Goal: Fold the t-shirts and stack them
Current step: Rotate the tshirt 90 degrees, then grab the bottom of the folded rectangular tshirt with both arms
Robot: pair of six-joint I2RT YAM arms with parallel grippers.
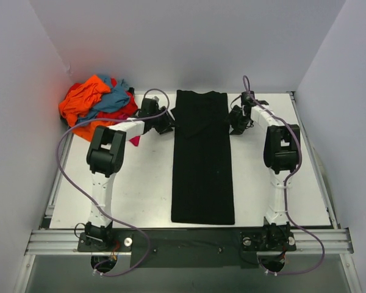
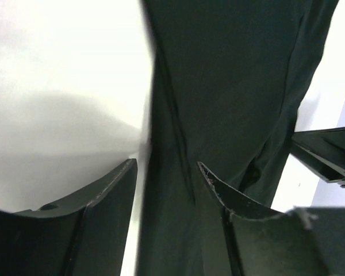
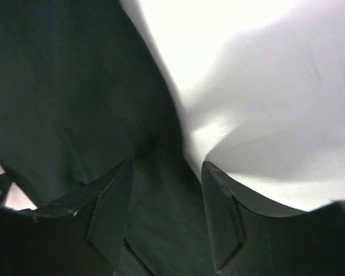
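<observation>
**Desk:** Where's the black shirt right now?

**Operator:** I see the black shirt (image 1: 202,159) lying flat on the desk (image 1: 140,189). It's folded into a long narrow strip down the middle, with one short end at the near edge and the other close to the far edge.

**Desk:** And the rest?

**Operator:** They're crumpled in a pile (image 1: 97,105) in the far left corner. Orange is on top, teal is beside it and red is underneath. A scrap of magenta shows just beside my left arm (image 1: 107,152).

**Desk:** How do the arms stand?

**Operator:** The left arm rises from its base at the near edge and bends at the elbow. Its forearm reaches right and away, to the strip's left edge near the far end. The right arm (image 1: 282,146) mirrors it, elbow up and forearm angled left to the strip's right edge. Both wrists point down at the cloth.

**Desk:** Fingers?

**Operator:** The left gripper (image 2: 167,167) is released, its fingers (image 2: 106,201) spread apart. Through the gap I see the shirt's left edge, with white desk beside it. The right gripper (image 3: 167,167) is released too, fingers (image 3: 103,201) apart over the shirt's right edge. I can't tell whether any fingertip touches the cloth.
</observation>
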